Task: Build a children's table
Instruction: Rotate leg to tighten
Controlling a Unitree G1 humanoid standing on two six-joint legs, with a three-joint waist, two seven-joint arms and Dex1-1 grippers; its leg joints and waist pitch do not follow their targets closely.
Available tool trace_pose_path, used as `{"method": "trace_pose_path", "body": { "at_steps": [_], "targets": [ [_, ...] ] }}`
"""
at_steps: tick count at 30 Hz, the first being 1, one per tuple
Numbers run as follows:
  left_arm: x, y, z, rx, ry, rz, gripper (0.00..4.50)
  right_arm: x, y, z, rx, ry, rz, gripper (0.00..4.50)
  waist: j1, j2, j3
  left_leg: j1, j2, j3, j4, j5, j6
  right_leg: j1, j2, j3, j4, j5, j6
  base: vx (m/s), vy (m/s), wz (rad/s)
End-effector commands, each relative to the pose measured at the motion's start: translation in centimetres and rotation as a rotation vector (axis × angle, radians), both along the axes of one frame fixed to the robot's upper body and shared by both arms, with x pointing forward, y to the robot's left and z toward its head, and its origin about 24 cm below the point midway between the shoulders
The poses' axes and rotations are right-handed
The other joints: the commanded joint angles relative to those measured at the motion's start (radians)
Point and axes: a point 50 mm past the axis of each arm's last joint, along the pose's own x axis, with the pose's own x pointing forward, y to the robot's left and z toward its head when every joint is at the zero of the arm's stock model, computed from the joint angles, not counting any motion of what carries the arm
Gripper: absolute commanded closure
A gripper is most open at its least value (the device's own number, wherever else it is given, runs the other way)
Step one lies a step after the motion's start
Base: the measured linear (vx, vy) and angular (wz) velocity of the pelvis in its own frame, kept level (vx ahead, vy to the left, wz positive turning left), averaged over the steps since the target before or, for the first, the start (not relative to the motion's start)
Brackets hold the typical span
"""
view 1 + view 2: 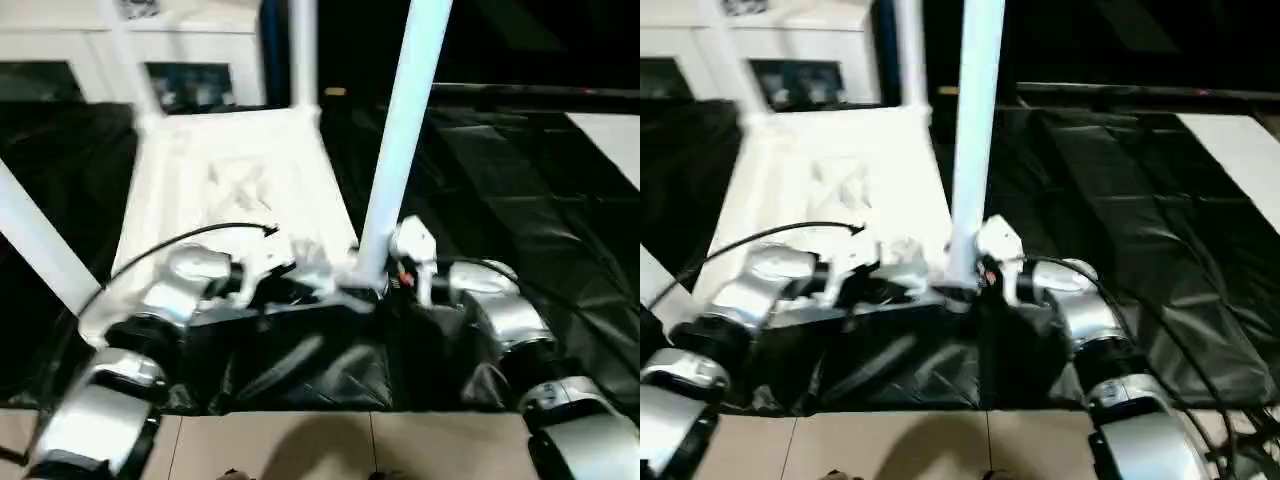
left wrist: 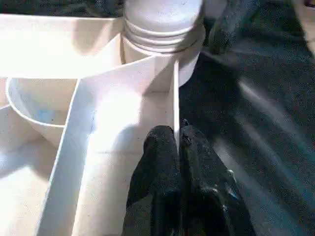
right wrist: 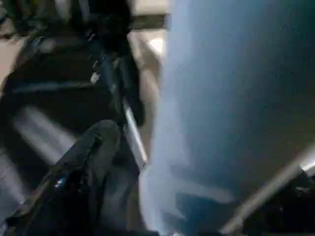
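The white tabletop [image 1: 240,160] lies upside down on a black sheet, ribs facing up. White legs stand in its corner sockets: one at the near right [image 1: 405,130], one at the far right [image 1: 302,50], one at the near left [image 1: 35,240], one at the far left. My left gripper [image 2: 178,142] is shut, its tips pinching the near outer wall of the tabletop [image 2: 113,123] just short of the near-right socket, where the leg's ringed base [image 2: 162,24] sits. My right gripper [image 1: 388,268] stands open around the foot of that leg [image 3: 231,98], and one finger [image 3: 93,147] is clear of it.
A white cabinet with glass doors [image 1: 190,75] stands behind the tabletop. The crumpled black sheet [image 1: 520,200] covers the floor to the right and in front. Tan floor tiles [image 1: 300,440] lie nearest me. A white board [image 1: 612,140] is at the far right.
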Motion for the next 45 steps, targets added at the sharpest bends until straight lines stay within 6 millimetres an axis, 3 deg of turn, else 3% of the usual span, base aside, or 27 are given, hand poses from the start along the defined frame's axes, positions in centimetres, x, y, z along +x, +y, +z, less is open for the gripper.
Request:
{"method": "trace_pose_path", "body": {
  "at_steps": [1,3,9,13,18,19,26,30,32,34,38,40,41,42,44,45],
  "targets": [
    [-0.3,-0.7,0.3,-0.021,0.007,-0.090,4.50,-0.8,0.1,-0.8,-0.081,0.043,0.113,1.16,0.000,0.002,-0.071,0.015,0.003,0.019,-0.065,-0.293,0.070,0.054,-0.014,0.023,-0.049,-0.213,-0.258,0.000,0.000,0.00],
    [-0.4,-0.6,0.3,-0.015,0.015,-0.114,4.50,-1.0,-0.1,-0.9,-0.098,0.052,0.136,1.41,0.002,-0.002,-0.069,0.016,0.003,0.019,-0.068,-0.319,0.056,0.054,-0.014,0.023,-0.052,-0.255,-0.241,0.000,0.000,0.00],
    [-0.4,-0.7,0.5,-0.015,0.027,-0.153,4.50,-1.0,-0.1,-0.9,-0.104,0.067,0.156,1.88,0.003,0.000,-0.067,0.016,0.004,0.017,-0.071,-0.346,0.040,0.052,-0.016,0.024,-0.057,-0.307,-0.221,0.000,0.000,0.00],
    [-0.5,-0.6,0.5,-0.010,0.034,-0.168,4.50,-1.1,-0.1,-1.0,-0.123,0.064,0.175,2.05,0.004,-0.001,-0.070,0.015,0.003,0.017,-0.070,-0.326,0.042,0.053,-0.015,0.024,-0.054,-0.272,-0.227,0.000,0.000,0.00],
    [-0.5,-0.6,0.4,0.004,0.043,-0.175,4.50,-1.2,0.0,-1.2,-0.128,0.068,0.182,2.10,0.005,-0.001,-0.070,0.014,0.003,0.018,-0.069,-0.315,0.047,0.054,-0.015,0.023,-0.053,-0.267,-0.231,0.000,0.000,0.00],
    [-0.5,-0.5,0.4,0.002,0.047,-0.177,4.50,-1.2,0.1,-1.1,-0.125,0.070,0.185,2.10,0.004,0.005,-0.070,0.015,0.003,0.018,-0.070,-0.320,0.044,0.054,-0.015,0.024,-0.055,-0.265,-0.231,0.000,0.000,0.00],
    [-0.3,-0.6,0.5,-0.002,0.046,-0.167,4.50,-1.3,0.2,-1.3,-0.093,0.093,0.167,2.10,0.004,0.004,-0.070,0.016,0.003,0.017,-0.071,-0.334,0.039,0.055,-0.014,0.023,-0.054,-0.269,-0.233,0.000,0.000,0.00],
    [0.4,-1.1,0.2,0.018,0.006,-0.049,4.50,-0.8,0.8,-1.8,-0.008,0.122,-0.001,2.10,0.002,0.004,-0.063,0.019,0.003,0.015,-0.075,-0.381,0.026,0.051,-0.014,0.021,-0.060,-0.336,-0.218,0.000,0.000,0.00],
    [0.9,-2.0,0.2,0.000,-0.023,0.024,4.50,-0.5,1.4,-2.3,0.020,0.111,-0.124,2.11,-0.003,0.001,-0.060,0.024,0.001,0.011,-0.076,-0.426,0.005,0.045,-0.018,0.021,-0.072,-0.444,-0.180,0.000,0.000,0.00],
    [1.4,-3.6,0.2,-0.030,-0.044,0.103,4.50,-0.1,2.2,-3.2,0.041,0.122,-0.304,2.17,-0.009,0.001,-0.057,0.029,-0.002,0.007,-0.077,-0.445,-0.013,0.039,-0.021,0.020,-0.079,-0.496,-0.159,0.000,0.000,0.00],
    [1.8,-6.1,0.4,-0.072,-0.058,0.188,4.50,0.3,3.8,-3.9,0.096,0.192,-0.475,2.44,-0.027,0.002,-0.053,0.031,-0.011,-0.001,-0.075,-0.493,-0.014,0.034,-0.018,0.008,-0.102,-0.622,-0.096,0.000,0.000,0.00],
    [1.9,-7.7,0.5,-0.093,-0.069,0.234,4.50,0.6,5.6,-4.0,0.106,0.205,-0.545,2.47,-0.035,0.008,-0.052,0.035,-0.016,-0.007,-0.071,-0.518,-0.013,0.029,-0.019,-0.004,-0.116,-0.677,-0.065,0.000,0.000,0.00],
    [1.9,-8.1,0.4,-0.091,-0.076,0.241,4.50,0.7,6.2,-3.9,0.107,0.203,-0.570,2.49,-0.044,0.012,-0.051,0.036,-0.019,-0.010,-0.069,-0.539,-0.014,0.026,-0.016,-0.011,-0.122,-0.694,-0.055,0.000,0.000,0.00],
    [1.9,-8.4,0.4,-0.083,-0.086,0.248,4.50,1.0,7.1,-3.6,0.115,0.202,-0.591,2.50,-0.058,0.007,-0.050,0.036,-0.021,-0.013,-0.068,-0.556,-0.010,0.027,-0.014,-0.022,-0.130,-0.711,-0.041,0.000,0.000,0.00],
    [1.9,-8.6,0.4,-0.079,-0.092,0.248,4.50,1.1,7.8,-3.3,0.124,0.200,-0.592,2.50,-0.063,0.014,-0.051,0.035,-0.021,-0.017,-0.070,-0.566,-0.003,0.034,-0.016,-0.030,-0.136,-0.710,-0.035,0.000,0.000,0.00],
    [1.9,-8.6,0.4,-0.078,-0.095,0.251,4.50,1.1,8.4,-3.0,0.139,0.196,-0.584,2.50,-0.076,0.024,-0.047,0.039,-0.017,-0.024,-0.074,-0.603,0.008,0.040,-0.019,-0.049,-0.146,-0.692,-0.037,0.000,0.000,0.00]
  ]
}}
